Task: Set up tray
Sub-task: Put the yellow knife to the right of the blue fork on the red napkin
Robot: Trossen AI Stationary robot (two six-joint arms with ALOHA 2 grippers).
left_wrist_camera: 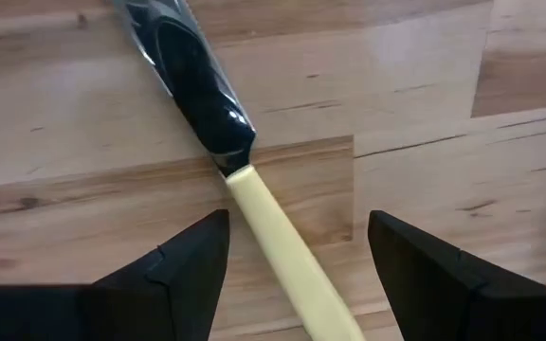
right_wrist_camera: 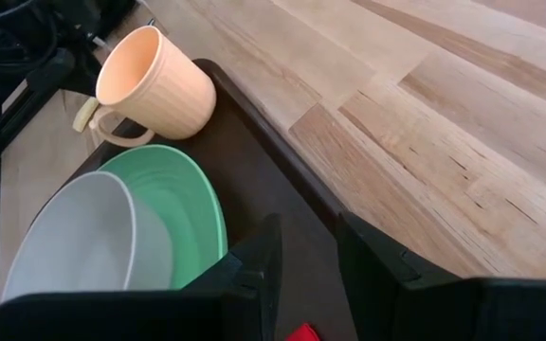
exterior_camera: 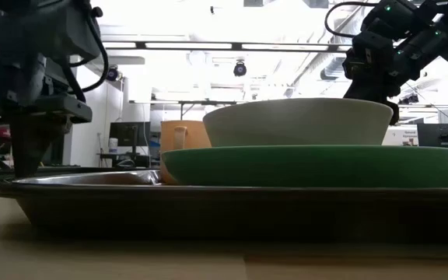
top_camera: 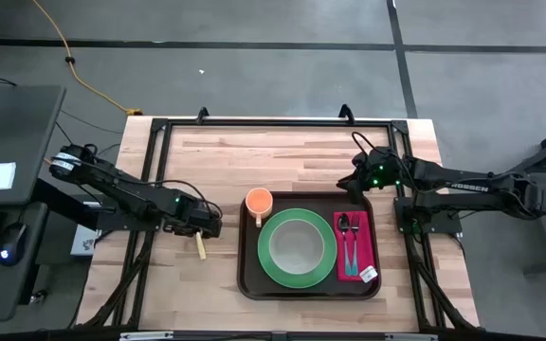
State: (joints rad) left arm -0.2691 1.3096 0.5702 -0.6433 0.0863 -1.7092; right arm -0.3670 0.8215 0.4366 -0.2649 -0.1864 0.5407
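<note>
With my left gripper (left_wrist_camera: 297, 275) spread open over the knife (left_wrist_camera: 245, 180) on the tabletop (top_camera: 292, 156) and my right gripper (right_wrist_camera: 301, 260) part-open, holding nothing, above the stiff, loaded tray (top_camera: 250, 284), I judged its raised rim the best hold.

A grey concrete floor (top_camera: 254, 24) crossed by dark seam lines is seen along the top of the high view, with a yellow cable (top_camera: 79, 71) trailing at upper left. A dark desk (top_camera: 12, 142) is set at the left edge. Bright ceiling strip lights (exterior_camera: 208, 45) are seen in the low view.
</note>
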